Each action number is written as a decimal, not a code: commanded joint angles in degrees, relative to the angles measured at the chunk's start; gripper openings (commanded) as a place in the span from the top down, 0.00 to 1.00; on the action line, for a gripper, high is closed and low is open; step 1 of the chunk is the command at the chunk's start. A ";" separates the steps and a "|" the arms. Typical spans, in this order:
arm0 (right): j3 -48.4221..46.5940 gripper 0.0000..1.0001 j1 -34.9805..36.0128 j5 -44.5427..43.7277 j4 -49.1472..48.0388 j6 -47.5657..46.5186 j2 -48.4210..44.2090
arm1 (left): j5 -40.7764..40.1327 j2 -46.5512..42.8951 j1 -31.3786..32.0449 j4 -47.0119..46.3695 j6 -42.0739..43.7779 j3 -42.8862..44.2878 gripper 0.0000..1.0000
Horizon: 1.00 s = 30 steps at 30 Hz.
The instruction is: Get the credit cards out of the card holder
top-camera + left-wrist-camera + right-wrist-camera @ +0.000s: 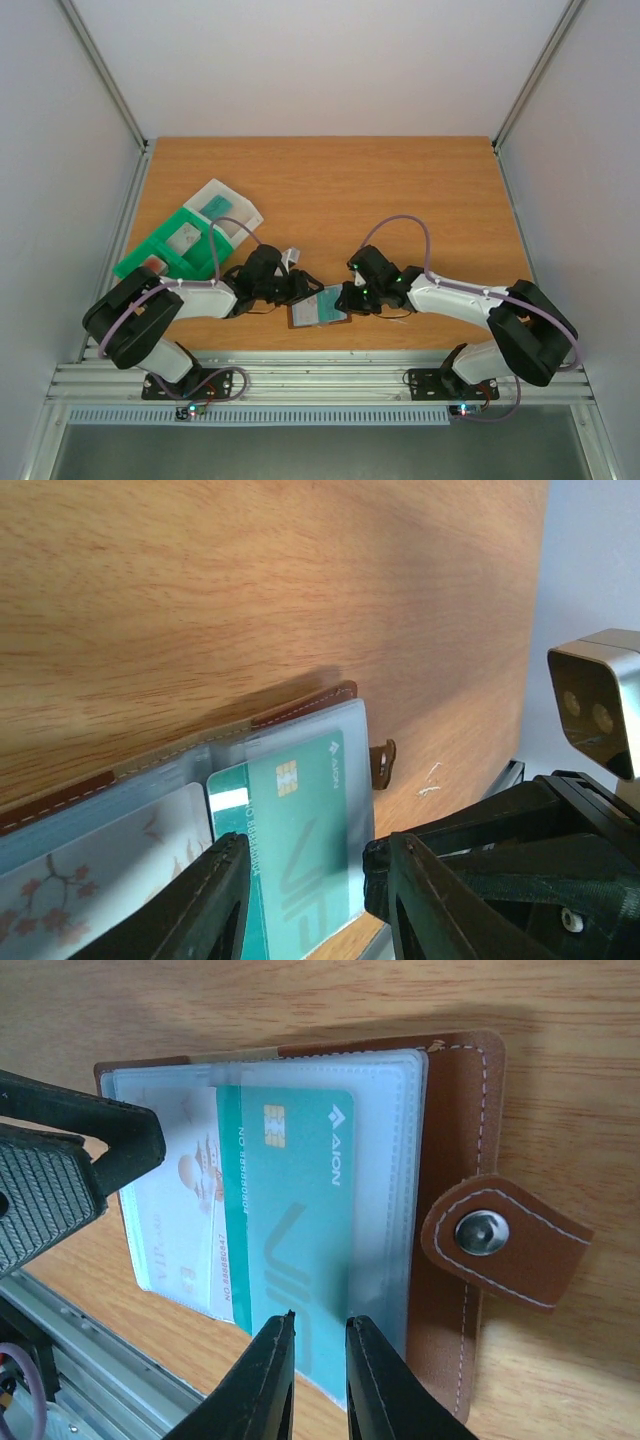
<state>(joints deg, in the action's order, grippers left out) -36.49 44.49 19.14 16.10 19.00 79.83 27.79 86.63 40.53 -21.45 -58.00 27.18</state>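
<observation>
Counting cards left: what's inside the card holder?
In the card holder: a teal chip card in front, a pale illustrated card partly beneath it; anything deeper is covered.

Setting: a robotics lab test cell, probably, judged from inside the enclosure alone.
Evidence: wooden table point(400, 190) enclosed by plain white panels point(300, 60) on slanted aluminium posts point(105, 75). A slotted aluminium rail point(320, 378) runs along the near edge, with two arms bolted to it: left arm point(190, 297) and right arm point(460, 295). Both trail lilac cables point(405, 222).
Contents: green tray point(160, 250), card holder point(300, 315).
</observation>
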 commanded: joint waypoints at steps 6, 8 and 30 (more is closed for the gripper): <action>-1.59 0.83 0.38 -0.18 -0.91 -0.55 1.57 | -1.72 1.80 0.27 -2.22 1.20 -1.19 0.61; -1.78 0.83 0.34 -0.47 -0.64 -0.63 1.99 | -1.86 2.15 0.24 -2.19 1.22 -1.24 0.61; 0.10 0.85 0.35 -0.94 -1.33 -0.48 6.40 | -0.71 7.84 0.17 -10.37 -1.13 -2.14 0.62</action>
<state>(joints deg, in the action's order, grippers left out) -36.51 44.49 18.98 15.49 19.00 84.75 27.03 91.72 40.53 -26.50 -58.59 26.09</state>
